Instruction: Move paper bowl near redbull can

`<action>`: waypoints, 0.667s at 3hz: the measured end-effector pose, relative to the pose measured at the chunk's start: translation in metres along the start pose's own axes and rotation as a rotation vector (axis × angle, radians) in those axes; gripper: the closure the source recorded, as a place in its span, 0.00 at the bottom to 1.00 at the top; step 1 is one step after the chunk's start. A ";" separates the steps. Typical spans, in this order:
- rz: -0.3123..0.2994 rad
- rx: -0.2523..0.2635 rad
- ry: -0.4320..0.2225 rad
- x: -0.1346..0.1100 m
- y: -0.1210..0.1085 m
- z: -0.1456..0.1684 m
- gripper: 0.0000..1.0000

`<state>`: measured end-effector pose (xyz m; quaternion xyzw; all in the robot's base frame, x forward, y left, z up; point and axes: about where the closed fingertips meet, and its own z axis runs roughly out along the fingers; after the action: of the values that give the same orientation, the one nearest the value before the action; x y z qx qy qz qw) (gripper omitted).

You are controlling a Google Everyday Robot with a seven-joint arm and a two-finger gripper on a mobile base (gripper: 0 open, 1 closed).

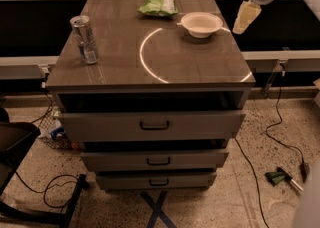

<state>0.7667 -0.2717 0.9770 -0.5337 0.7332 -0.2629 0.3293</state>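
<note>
The paper bowl is a small white shallow bowl standing at the back right of the cabinet top. The redbull can stands upright near the left edge, far from the bowl. My gripper hangs at the upper right, just past the cabinet's right edge, to the right of the bowl and apart from it. It holds nothing that I can see.
A green snack bag lies at the back middle of the top, left of the bowl. A bright arc of light crosses the top. The cabinet's drawers stand slightly open below. Cables and a tool lie on the floor at right.
</note>
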 end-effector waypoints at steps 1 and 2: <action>0.017 -0.053 -0.027 -0.002 0.017 0.043 0.00; 0.039 -0.074 -0.062 -0.008 0.025 0.062 0.00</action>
<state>0.8006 -0.2592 0.9203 -0.5389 0.7421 -0.2123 0.3372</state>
